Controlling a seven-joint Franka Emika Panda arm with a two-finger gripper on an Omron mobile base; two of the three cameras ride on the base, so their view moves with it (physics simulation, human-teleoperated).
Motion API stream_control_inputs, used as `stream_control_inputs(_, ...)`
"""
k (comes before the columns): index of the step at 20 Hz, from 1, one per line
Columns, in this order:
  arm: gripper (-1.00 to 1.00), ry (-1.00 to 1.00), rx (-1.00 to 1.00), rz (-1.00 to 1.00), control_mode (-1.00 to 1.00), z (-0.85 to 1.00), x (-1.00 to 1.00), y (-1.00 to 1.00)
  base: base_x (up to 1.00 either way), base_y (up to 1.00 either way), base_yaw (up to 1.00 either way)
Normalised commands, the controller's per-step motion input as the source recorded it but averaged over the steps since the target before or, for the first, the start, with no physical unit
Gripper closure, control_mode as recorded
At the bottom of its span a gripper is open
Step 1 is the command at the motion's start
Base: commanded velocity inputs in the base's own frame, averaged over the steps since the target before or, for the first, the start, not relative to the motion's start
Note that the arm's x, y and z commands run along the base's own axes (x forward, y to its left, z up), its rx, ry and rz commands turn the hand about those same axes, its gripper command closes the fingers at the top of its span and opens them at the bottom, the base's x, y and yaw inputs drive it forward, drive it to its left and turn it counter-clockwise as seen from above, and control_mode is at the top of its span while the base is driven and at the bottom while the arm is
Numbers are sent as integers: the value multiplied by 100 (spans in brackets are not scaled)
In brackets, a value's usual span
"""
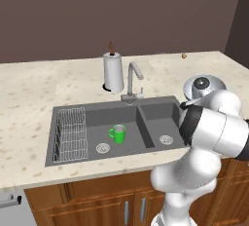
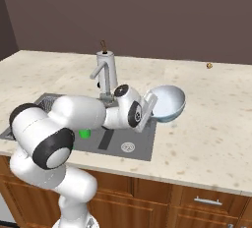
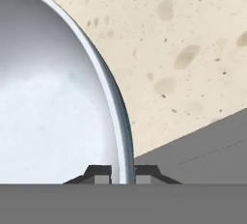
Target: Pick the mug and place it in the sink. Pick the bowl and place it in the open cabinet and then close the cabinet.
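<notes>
**Bowl gripped at the rim, held over the counter right of the sink**

Bowl (image 2: 167, 103): white, pale inside, tilted so that its opening faces upward and toward the right base camera; centre of that frame, just right of the sink's right edge. In the hand view its rim (image 3: 123, 136) runs down between the two dark finger tips, one on the inside, one on the outside. In the left base view part of it shows at centre right (image 1: 216, 81), behind the arm.

Gripper (image 3: 122, 172): clamped on the bowl's rim; bottom centre of the hand view.

Mug (image 1: 117, 133): bright green, upright on the floor of the left basin, handle toward frame left; centre of the left base view, beside a round drain (image 1: 102, 147).

Sink (image 1: 160, 108): dark grey, two basins, set in a speckled beige counter (image 1: 29, 93).

Wire rack (image 1: 72, 135): along the left side of the left basin.

Faucet (image 1: 133, 80): chrome, behind the divider between the basins.

Paper-towel roll (image 1: 113, 71): white, upright, on the counter behind the faucet.

Small brown object (image 1: 184, 55): far back on the counter, too small to identify.
</notes>
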Motion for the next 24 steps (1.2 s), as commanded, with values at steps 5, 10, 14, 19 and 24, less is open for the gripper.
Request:
stream_control_inputs(5, 100, 9, -4, 16, -100, 100, 0, 19, 0, 0, 0)
stream_control_inputs(10, 100, 19, 0, 15, -100, 89, -7, 27, 0, 0, 0)
stream_control_inputs(14, 100, 16, 9, 12, -100, 80, -27, 10, 0, 0, 0)
stream_control_inputs(19, 100, 1, 1, 13, -100, 26, -61, 31, 0, 0, 0)
stream_control_inputs(24, 100, -5, -3, 9, -100, 13, -68, 41, 0, 0, 0)
